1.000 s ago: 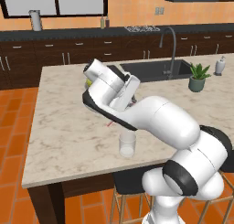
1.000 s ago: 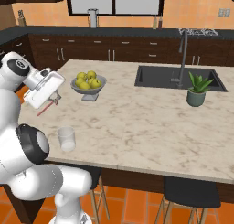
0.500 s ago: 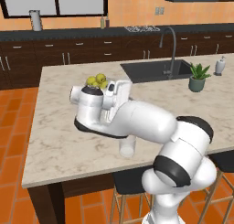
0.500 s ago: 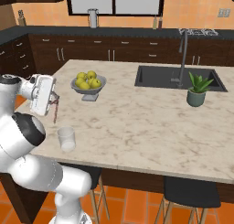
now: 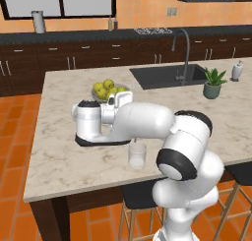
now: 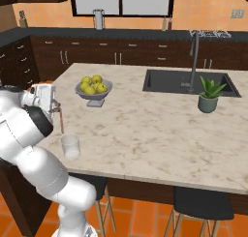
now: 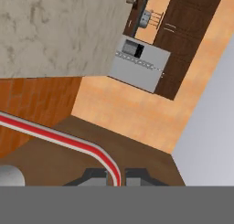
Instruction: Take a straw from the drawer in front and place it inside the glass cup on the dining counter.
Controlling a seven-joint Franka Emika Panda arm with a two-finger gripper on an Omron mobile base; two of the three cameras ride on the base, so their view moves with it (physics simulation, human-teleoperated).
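My gripper (image 6: 56, 106) is shut on the straw (image 6: 61, 121), a thin red stick hanging nearly upright from the fingers at the left end of the dining counter (image 6: 145, 129). The straw's lower tip is just left of the glass cup (image 6: 70, 146) and close to its rim, outside the cup. In the hand view the straw (image 7: 55, 135) runs from the left edge down between the fingertips of the gripper (image 7: 115, 176). From the left base view, the white hand hides the fingers, and the glass cup (image 5: 137, 155) stands near the front edge under my forearm. The drawer is out of view.
A grey bowl of yellow-green fruit (image 6: 94, 88) stands behind the cup. The inset sink (image 6: 189, 81) with its tall faucet and a potted plant (image 6: 209, 96) are to the right. Dark stools (image 6: 201, 204) stand under the counter's front edge. A soap dispenser (image 5: 237, 70) sits far right.
The hand has swung left and lower toward the counter's left end with the straw in it. The wrist has turned, and the straw now hangs near the cup.
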